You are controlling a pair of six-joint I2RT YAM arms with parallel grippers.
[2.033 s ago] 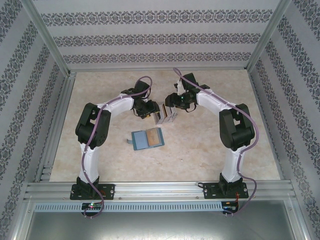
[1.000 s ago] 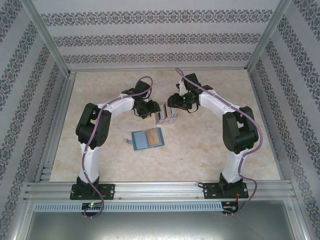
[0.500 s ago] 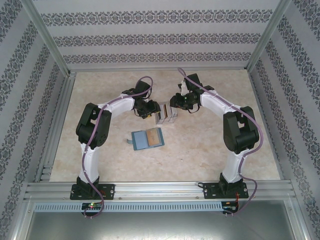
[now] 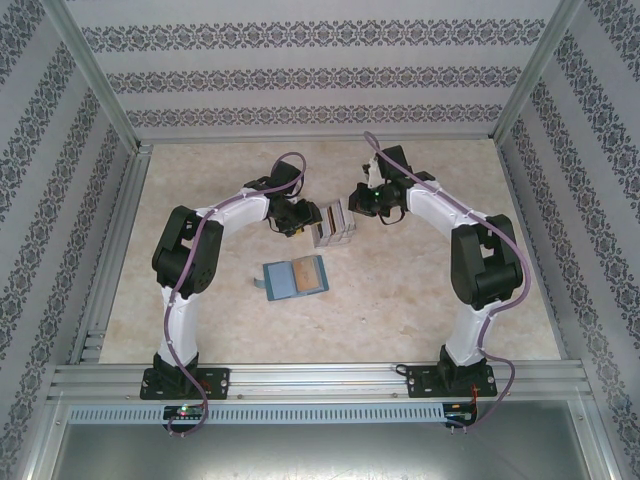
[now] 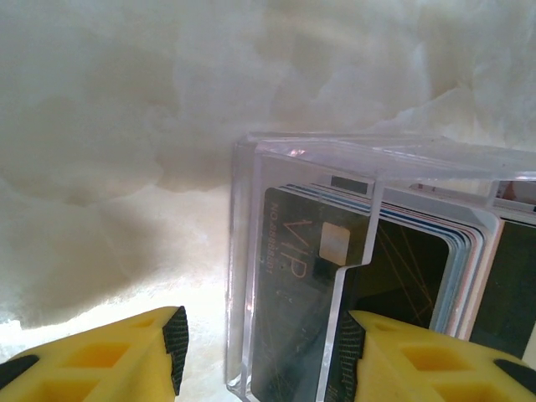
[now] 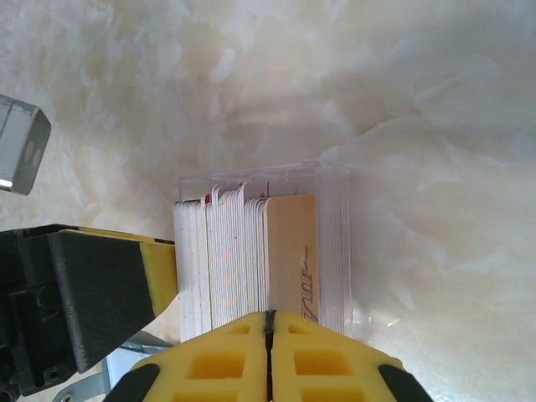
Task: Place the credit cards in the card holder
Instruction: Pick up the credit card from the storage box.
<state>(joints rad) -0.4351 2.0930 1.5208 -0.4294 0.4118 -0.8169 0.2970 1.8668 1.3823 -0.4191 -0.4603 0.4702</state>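
Credit cards (image 6: 222,251): one stack, standing on edge inside one clear case (image 6: 333,243). The edges are packed too tightly to count. One tan-gold card with dark lettering (image 6: 293,251) sits at the end of the stack next to the case wall. One dark card marked VIP (image 5: 293,276) is front-most in the left wrist view, seen through the case wall.

Wallet (image 4: 296,278): one, teal, lying open with its paler inside up. It is nearer the arm bases than the case and apart from it. There is a tan patch on its right half, too small to tell what it is.

Right jaws: directly above the case and fully closed. The tips meet in a thin seam over the top edges of the cards, beside the tan-gold card. Cannot tell whether a card edge is pinched in the seam.

Left jaws: about half open, straddling one end of the case. One finger (image 5: 419,360) is against the case wall. The other finger (image 5: 126,360) stands clear of the case with bare table between, so nothing is clamped.

Arms: two, the left arm (image 4: 235,212) and the right arm (image 4: 440,215), one on each side of the case. The case and wallet rest on the marbled table (image 4: 420,300).
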